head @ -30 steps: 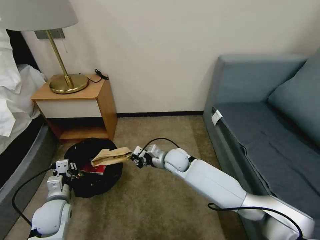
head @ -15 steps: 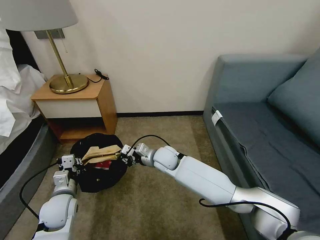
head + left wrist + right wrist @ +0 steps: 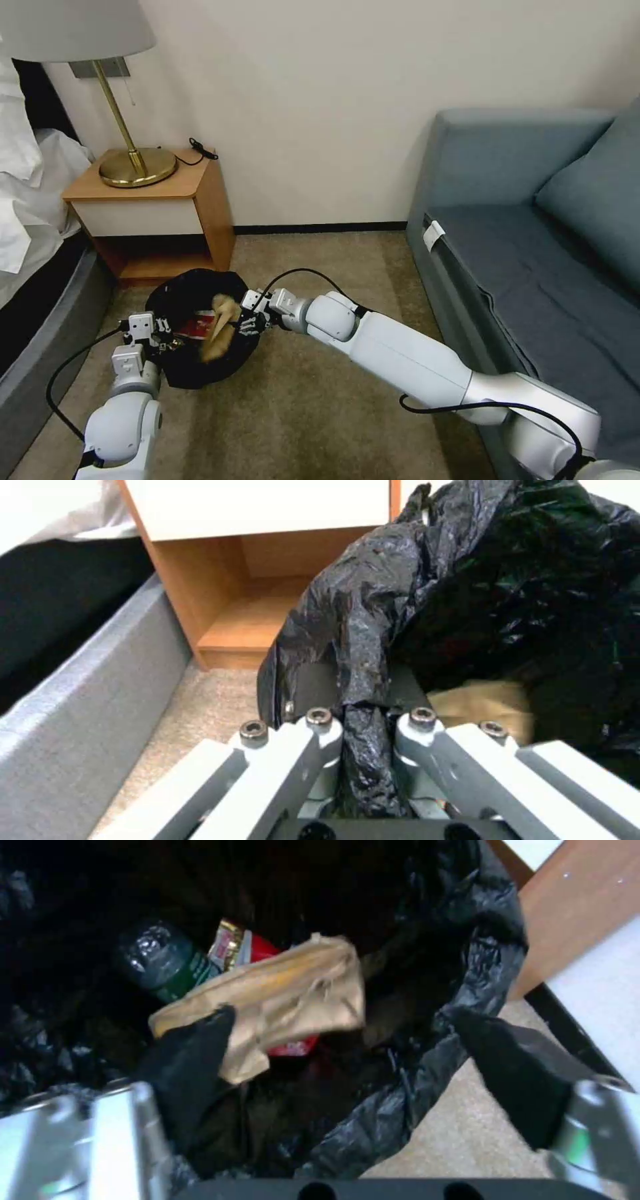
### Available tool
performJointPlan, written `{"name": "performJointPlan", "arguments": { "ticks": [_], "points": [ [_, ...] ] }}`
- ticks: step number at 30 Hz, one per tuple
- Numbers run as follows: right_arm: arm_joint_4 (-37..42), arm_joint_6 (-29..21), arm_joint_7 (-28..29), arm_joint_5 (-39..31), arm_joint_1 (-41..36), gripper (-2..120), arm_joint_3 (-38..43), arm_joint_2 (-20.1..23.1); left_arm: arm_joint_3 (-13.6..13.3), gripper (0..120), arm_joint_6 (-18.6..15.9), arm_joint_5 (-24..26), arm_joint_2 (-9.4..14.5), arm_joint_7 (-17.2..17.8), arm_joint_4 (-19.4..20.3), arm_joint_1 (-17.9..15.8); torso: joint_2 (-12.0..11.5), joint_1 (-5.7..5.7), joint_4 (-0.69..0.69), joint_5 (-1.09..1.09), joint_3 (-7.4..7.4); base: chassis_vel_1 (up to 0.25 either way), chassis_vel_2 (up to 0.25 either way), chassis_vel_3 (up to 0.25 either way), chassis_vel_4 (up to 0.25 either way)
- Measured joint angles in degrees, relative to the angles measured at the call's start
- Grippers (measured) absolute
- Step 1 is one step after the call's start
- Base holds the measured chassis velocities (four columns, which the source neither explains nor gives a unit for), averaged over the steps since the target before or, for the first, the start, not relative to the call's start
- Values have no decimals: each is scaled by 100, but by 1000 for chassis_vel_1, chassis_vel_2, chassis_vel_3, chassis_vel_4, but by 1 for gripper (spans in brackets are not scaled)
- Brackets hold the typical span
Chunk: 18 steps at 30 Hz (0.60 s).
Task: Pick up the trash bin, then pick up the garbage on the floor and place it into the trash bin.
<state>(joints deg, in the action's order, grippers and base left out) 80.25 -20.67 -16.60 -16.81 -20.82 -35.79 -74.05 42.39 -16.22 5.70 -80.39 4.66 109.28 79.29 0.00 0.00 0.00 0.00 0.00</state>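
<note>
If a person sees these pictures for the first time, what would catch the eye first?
Probably the round trash bin lined with a crinkly black plastic bag on the carpet before the wooden nightstand. The left end effector is clamped on the bag's rim. The right end effector hangs open over the bin, where the crumpled brown paper bag lies above a green-labelled clear plastic bottle.

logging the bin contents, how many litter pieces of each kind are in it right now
paper bag: 1
bottle: 1
red carton: 1
Total: 3 visible inside the bin; anything under them is hidden.
</note>
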Motion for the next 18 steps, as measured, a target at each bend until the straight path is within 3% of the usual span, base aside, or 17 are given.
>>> {"name": "performJointPlan", "arguments": {
  "ticks": [3, 8, 11, 12, 16, 18],
  "points": [
    [66, -8, -1, -9, 23, 98, 37, 55, -17, 4, 0, 38, -14, 2, 19, -4, 0, 0, 0, 0, 0, 0, 0, 0, 0],
    [246, -32, 6, -103, -69, 100, 435, 162, 40, 4, -13, 204, 12, 86, 28, -40, 0, 0, 0, 0, 0, 0, 0, 0, 0],
    [455, -51, 12, -258, -379, 100, 1023, 334, 133, 4, -188, 1149, 44, 442, 106, -27, 0, 0, 1, 2, 0, 0, 0, 0, 0],
    [455, -51, 12, -258, -379, 100, 1023, 334, 133, 4, -188, 1149, 44, 442, 106, -27, 0, 0, 1, 2, 0, 0, 0, 0, 0],
    [597, -39, 2, -357, -818, 100, 1863, 562, 391, 4, -343, 2327, 23, 947, 108, 2, 0, 0, -2, 2, 0, 0, 0, 0, 0],
    [615, -35, 1, -378, -866, 100, 1981, 582, 425, 4, -343, 2480, 24, 1000, 97, 7, 0, 0, -2, 1, 0, 0, 0, 0, 0]
  ]
}}
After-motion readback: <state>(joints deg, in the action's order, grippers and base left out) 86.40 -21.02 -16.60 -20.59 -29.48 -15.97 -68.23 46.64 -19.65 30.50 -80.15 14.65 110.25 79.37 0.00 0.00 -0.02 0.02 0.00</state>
